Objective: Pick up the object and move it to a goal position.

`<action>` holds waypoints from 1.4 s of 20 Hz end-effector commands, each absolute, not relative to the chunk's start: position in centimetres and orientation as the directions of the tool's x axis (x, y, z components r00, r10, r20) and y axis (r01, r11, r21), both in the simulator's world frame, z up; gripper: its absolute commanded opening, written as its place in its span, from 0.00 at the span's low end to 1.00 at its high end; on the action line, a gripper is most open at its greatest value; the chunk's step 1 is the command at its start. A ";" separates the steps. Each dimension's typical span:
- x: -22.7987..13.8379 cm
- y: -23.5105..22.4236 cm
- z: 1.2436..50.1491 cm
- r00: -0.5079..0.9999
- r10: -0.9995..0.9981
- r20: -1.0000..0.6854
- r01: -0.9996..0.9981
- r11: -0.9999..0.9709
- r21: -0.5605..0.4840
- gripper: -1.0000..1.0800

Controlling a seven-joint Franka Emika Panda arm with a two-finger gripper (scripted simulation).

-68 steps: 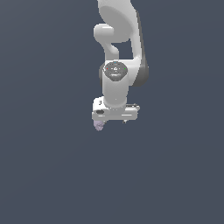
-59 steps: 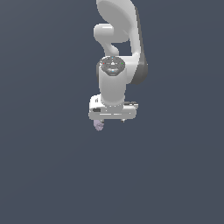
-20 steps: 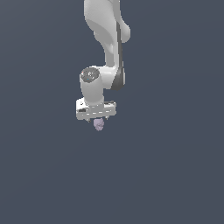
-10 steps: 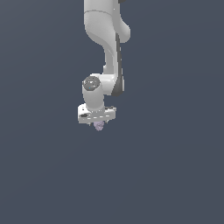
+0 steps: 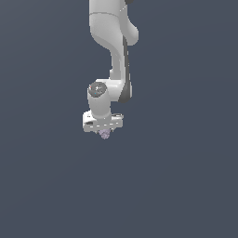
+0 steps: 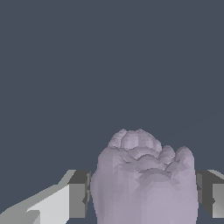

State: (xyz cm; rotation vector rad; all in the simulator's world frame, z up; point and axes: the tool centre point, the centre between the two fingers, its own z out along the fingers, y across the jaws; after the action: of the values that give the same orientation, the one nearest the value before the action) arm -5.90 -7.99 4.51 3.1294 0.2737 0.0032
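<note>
— Claw (image 5: 105, 133) first: we see it pointing down under the white arm (image 5: 113, 44) in the exterior view, clenched on the object (image 5: 105, 134), which shows as a tiny pale lilac lump poking out just below the white claw body.

— Agreed. In the wrist view we get the same grip from close up: the object (image 6: 144, 180) fills the space between the two fingers, and its sides meet the dark grey pads (image 6: 80, 194) on either side. We can make out its bumpy, knuckled crown rising above the level of the pads.

— Where do we place it in the scene?

— In the exterior view it sits a little towards the exterior view's left of centre and slightly below the middle of the picture, directly beneath the wrist joint with the round dark cap (image 5: 97, 89). Behind it we see only a flat slate-blue ground; we cannot tell whether that is a worktop or how high the object hangs over it.

— And the arm's posture?

— We see the upper link coming down from the top edge, bending at the elbow, with the wrist turned so the claw faces downward.
</note>
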 end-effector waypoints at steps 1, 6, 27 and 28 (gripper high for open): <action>-6.0 -8.0 4.4 0.985 0.173 0.000 0.173 -0.985 0.000 0.00; -6.0 -7.7 4.6 0.985 0.174 0.002 0.174 -0.985 0.000 0.00; -10.5 8.8 10.6 0.985 0.174 0.000 0.174 -0.985 0.002 0.00; -10.7 9.6 10.9 0.985 0.174 0.000 0.174 -0.985 0.002 0.00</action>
State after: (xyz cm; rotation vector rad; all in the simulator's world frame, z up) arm -10.37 8.32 10.44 3.1284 0.2763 0.0013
